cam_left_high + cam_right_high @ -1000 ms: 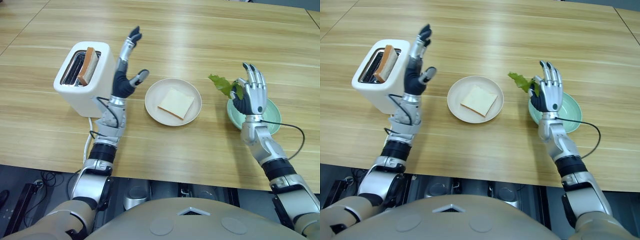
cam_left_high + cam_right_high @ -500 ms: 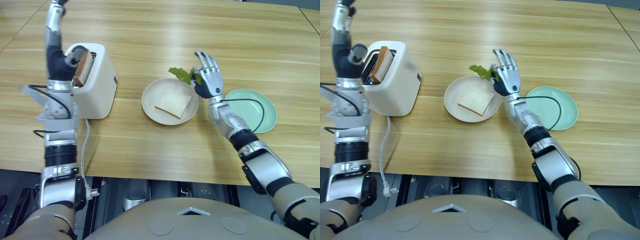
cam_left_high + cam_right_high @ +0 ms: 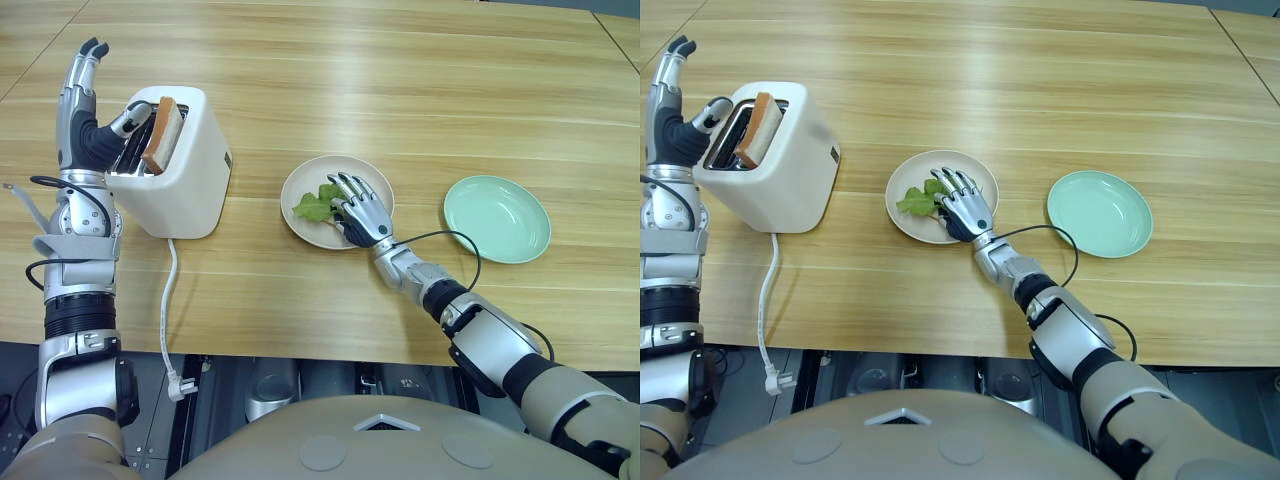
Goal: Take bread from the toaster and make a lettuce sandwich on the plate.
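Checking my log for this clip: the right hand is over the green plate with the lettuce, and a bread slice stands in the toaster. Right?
Not the green plate: the left eye view shows the right hand and lettuce over the beige plate. The bread slice does stand in the toaster.

looks like a lab or meeting room set up for a trial, not a home kitchen: a wide wood-grain table (image 3: 400,60) joined from several tops, a toaster (image 3: 190,175) whose plug (image 3: 178,385) hangs loose off the front edge, over a dark floor (image 3: 20,370).
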